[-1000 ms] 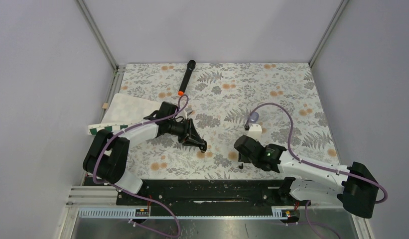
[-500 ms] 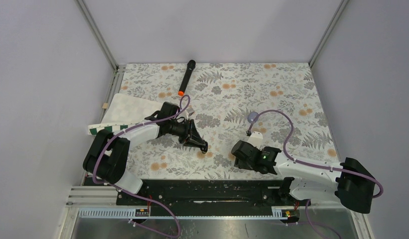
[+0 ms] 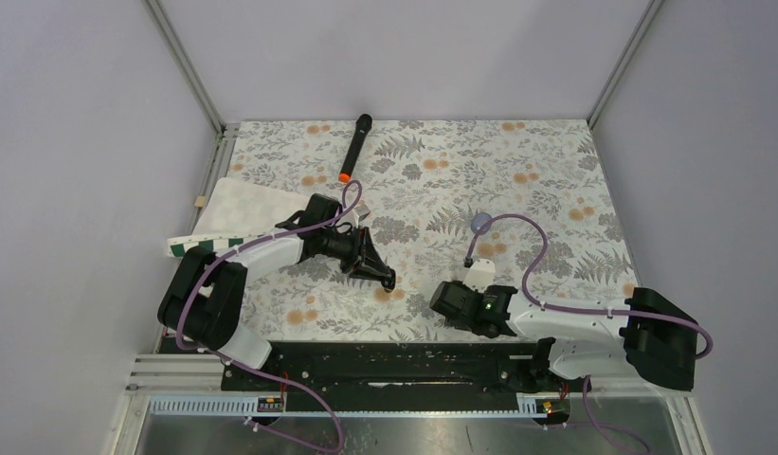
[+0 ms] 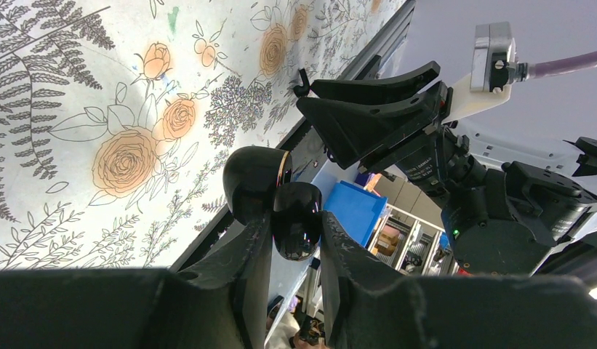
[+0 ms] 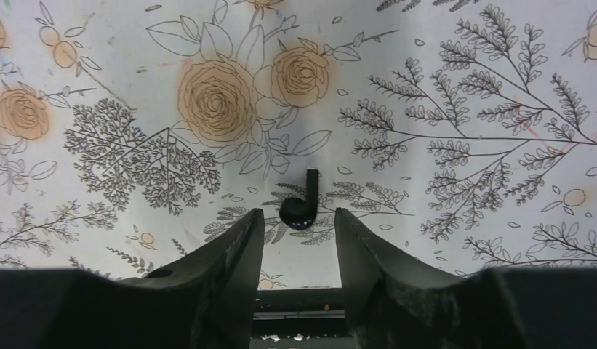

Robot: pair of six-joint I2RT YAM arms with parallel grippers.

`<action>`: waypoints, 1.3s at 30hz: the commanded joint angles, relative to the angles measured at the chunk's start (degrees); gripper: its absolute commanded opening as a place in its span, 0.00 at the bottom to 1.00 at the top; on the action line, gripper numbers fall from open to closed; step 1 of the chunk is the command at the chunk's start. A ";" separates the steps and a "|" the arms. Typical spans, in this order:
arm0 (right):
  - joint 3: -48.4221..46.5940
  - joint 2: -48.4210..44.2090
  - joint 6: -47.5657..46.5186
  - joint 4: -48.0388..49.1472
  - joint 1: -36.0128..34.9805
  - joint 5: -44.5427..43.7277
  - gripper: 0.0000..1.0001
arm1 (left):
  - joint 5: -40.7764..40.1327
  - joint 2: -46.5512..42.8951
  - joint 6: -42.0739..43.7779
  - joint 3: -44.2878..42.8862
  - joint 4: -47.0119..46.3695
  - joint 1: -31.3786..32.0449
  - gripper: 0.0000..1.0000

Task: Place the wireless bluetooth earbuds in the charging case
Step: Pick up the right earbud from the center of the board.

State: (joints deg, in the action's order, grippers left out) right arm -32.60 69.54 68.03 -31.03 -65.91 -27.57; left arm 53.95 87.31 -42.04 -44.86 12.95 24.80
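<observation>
We have the left gripper (image 4: 289, 243) clamped on the case (image 4: 295, 218), apparently hinged open. Our right gripper (image 5: 299, 225) hangs open, jaws astride one earbud (image 5: 301, 203) lying on the table (image 5: 462, 87); closing off-centre could flick it away.

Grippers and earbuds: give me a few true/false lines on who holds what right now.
1. The left gripper is shut on the case. True.
2. The right gripper grips an earbud. False: its jaws are open, and the earbud lies between the fingers untouched.
3. The earbud lies on the floral mat. True.
4. Two earbuds show in the right wrist view. False: only one shows there.
</observation>
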 commanded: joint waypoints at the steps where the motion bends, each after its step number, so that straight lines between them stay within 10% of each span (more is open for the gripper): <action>1: -0.09 0.60 1.79 1.73 -0.54 -4.37 0.47 | 1.25 -0.71 -0.08 -1.27 -2.49 0.25 0.00; 26: -3.36 1.57 -1.14 -0.54 -0.69 -2.83 0.22 | 1.84 -0.83 0.45 -0.32 -3.38 0.23 0.00; 39: -20.18 -4.79 -29.08 -8.98 4.08 25.99 0.22 | 0.75 0.38 14.73 -7.60 11.41 3.88 0.00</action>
State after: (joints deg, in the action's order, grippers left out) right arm -47.05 66.57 49.54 -35.11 -64.62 -13.87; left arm 53.71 87.35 -34.89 -48.12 18.24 27.70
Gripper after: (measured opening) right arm 0.297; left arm 0.262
